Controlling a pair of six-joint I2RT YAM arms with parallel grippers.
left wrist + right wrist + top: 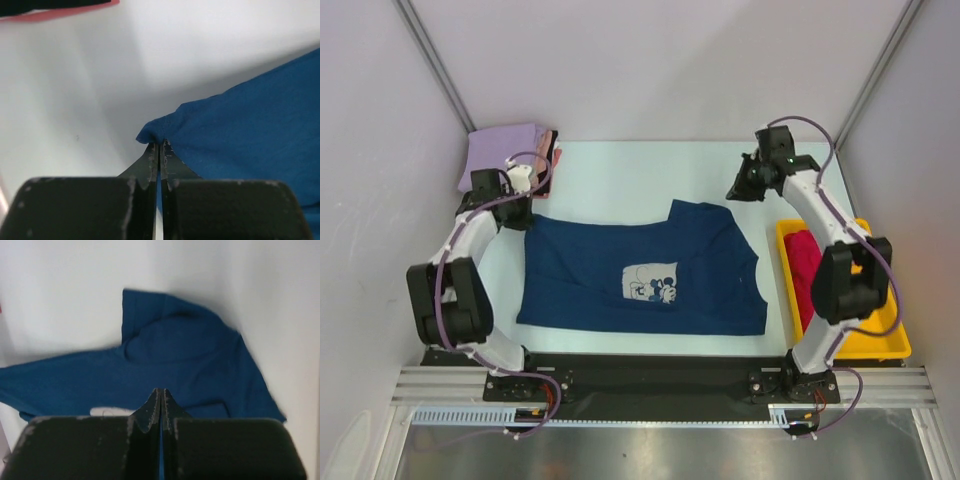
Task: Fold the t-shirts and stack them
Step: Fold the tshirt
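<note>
Left jaws: clenched, tips at the puckered far-left corner of the navy shirt. The cloth appeared to be pinched between them.
Right jaws: clenched on nothing, hanging above the tabletop, just past the shirt's far-right edge.
Navy shirt: spread flat on the tabletop between the two sets of jaws, mouse print facing up, not yet folded.
Lavender shirt: folded, just beyond the left jaws, with a pink edge beside it.
Crimson shirt: in the tray, on the near side of the right jaws and partly hidden by the right arm.
Step, as judged: the start of the first fold, with only one corner taken.
Risk, slipping: the hold was at the very tips on a small bit of hem, so a pull could free the corner.
Risk, bunching: with one corner lifted alone, the shirt could drag and crumple rather than fold straight. The right jaws would first need to open and take their own corner.
Risk, knocking: the left jaws sat close to the lavender pile, and a wide swing could disturb it.
</note>
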